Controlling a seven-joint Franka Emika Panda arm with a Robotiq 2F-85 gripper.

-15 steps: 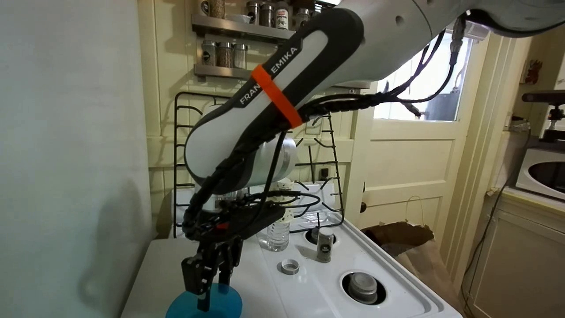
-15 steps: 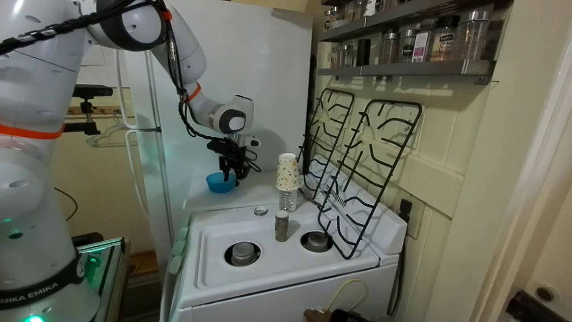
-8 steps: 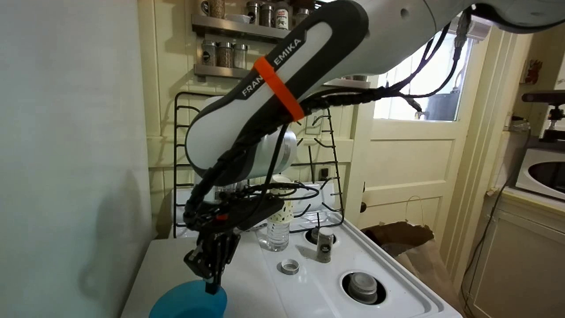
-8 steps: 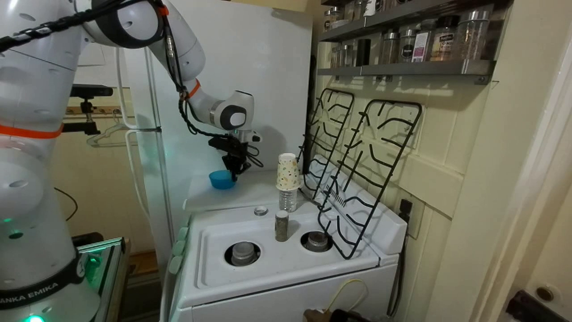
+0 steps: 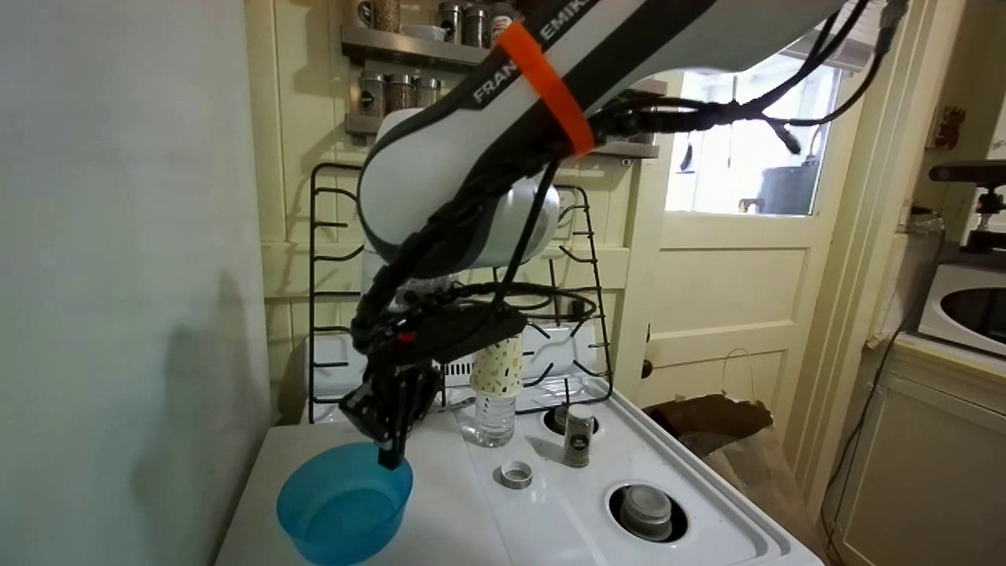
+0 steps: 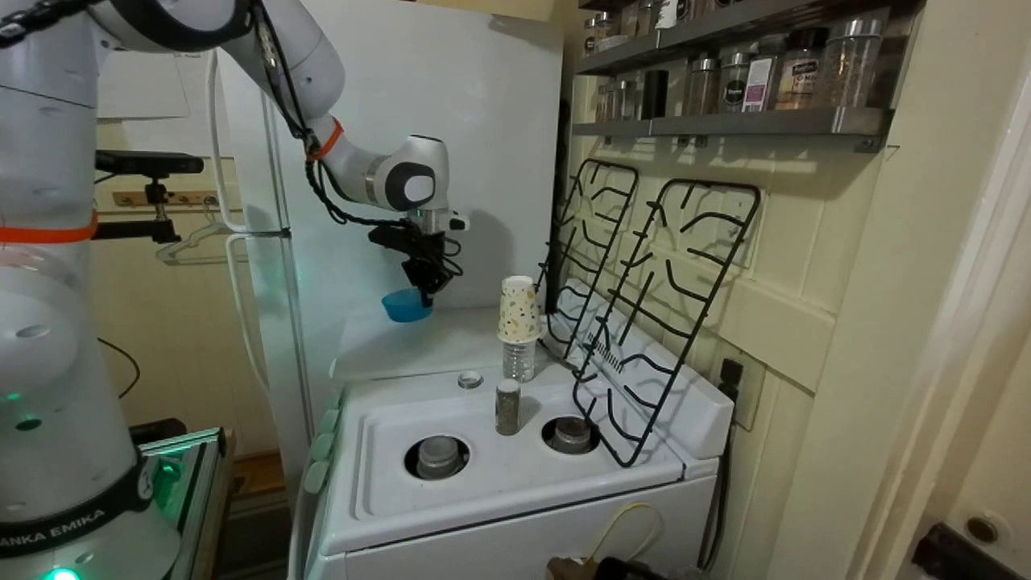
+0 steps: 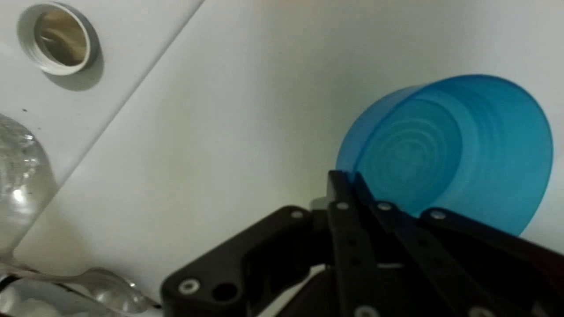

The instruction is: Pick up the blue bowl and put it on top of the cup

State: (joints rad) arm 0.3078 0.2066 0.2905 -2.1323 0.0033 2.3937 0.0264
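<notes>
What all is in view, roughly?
stovetop: 1, white, foreground
burners: 2, grey, stovetop
grates: 2, black, leaning at rear
ribbed container: 1, clear, stovetop
speckled cup: 1 visible, whitish, inverted over container
bowl: 1, blue, held by rim
spice jar: 1, greyish, stovetop
jar lid: 1, whitish, stovetop
spoon: 1, silvery, near container
shelves: 2 tiers, grey, holding jars
refrigerator: 1, white, background
paper bag: 1, brown, beside stovetop
door: 1, cream, background
robot arm: 1, mostly white, overhead
end effector: 1, black, shut on bowl
</notes>
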